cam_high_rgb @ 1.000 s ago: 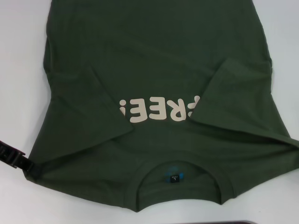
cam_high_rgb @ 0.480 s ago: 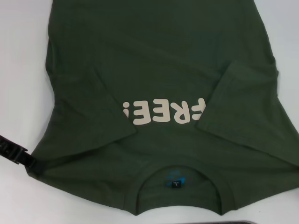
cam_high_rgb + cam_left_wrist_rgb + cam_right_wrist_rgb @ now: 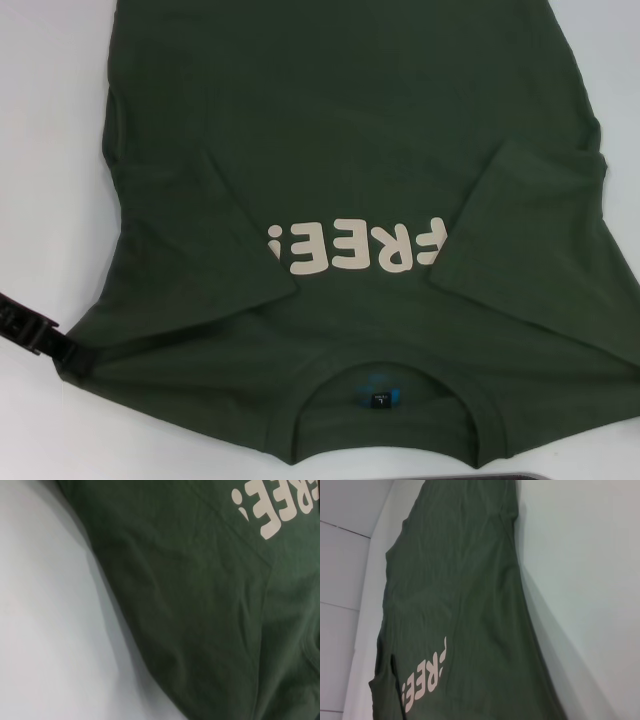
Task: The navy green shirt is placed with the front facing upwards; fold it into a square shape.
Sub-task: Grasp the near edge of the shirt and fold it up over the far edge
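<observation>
The navy green shirt [image 3: 350, 170] lies front side up on the white desk [image 3: 50, 150], collar [image 3: 385, 425] toward the robot, body running away from it out of the head view's top edge. Both short sleeves are folded inward over the chest: left sleeve [image 3: 200, 240] lying diagonally and reaching the start of the cream letters [image 3: 355, 245], right sleeve [image 3: 530, 240] folded in and just covering the far end of the print. Lettering reads upside down from the head camera. Inside the collar, a blue print and a small black tag [image 3: 379, 398]. Left tool [image 3: 62, 348] sits low at the shirt's left shoulder corner, black fingers meeting the cloth edge there; cloth rucked and ridged toward that point. It is nearly shut and most likely has hold of the cloth. Right tool is out of the head view; its state cannot be told. Left wrist view shows the shirt's [image 3: 200, 610] edge, wrinkled, against the bare desk [image 3: 45, 630], letters at one corner. Right wrist view shows the shirt [image 3: 460, 605] lengthwise with the desk [image 3: 580, 580] alongside it. A dark curved edge [image 3: 560, 476] shows at the bottom of the head view.
</observation>
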Robot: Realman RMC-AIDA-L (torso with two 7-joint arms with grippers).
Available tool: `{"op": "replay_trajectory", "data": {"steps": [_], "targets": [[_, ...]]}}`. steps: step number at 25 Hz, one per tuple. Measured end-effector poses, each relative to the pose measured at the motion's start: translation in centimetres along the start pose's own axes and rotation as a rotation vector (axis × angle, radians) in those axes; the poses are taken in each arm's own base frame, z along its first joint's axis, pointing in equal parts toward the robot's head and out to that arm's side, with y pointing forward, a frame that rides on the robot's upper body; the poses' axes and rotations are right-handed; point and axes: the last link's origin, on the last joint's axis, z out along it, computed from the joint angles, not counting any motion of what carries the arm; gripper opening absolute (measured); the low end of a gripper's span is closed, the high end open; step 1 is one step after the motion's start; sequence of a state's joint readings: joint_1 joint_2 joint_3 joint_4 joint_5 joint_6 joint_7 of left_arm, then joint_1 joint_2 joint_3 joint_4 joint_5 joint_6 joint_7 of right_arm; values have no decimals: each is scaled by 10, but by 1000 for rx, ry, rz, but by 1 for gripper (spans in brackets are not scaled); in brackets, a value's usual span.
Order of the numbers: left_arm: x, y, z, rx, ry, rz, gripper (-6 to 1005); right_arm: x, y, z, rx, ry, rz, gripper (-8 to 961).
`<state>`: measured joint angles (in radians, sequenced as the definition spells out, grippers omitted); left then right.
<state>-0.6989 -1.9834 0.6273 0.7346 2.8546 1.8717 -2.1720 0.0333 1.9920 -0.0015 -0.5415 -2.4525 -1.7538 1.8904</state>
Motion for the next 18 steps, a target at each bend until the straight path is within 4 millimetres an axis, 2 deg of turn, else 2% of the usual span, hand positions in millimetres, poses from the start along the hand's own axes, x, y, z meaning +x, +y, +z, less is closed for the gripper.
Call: {"op": "replay_trajectory", "data": {"steps": [18], "targets": [[-4,0,4,0,-13,-4,35,3,-2,-8,9,-14,15,75]]}}
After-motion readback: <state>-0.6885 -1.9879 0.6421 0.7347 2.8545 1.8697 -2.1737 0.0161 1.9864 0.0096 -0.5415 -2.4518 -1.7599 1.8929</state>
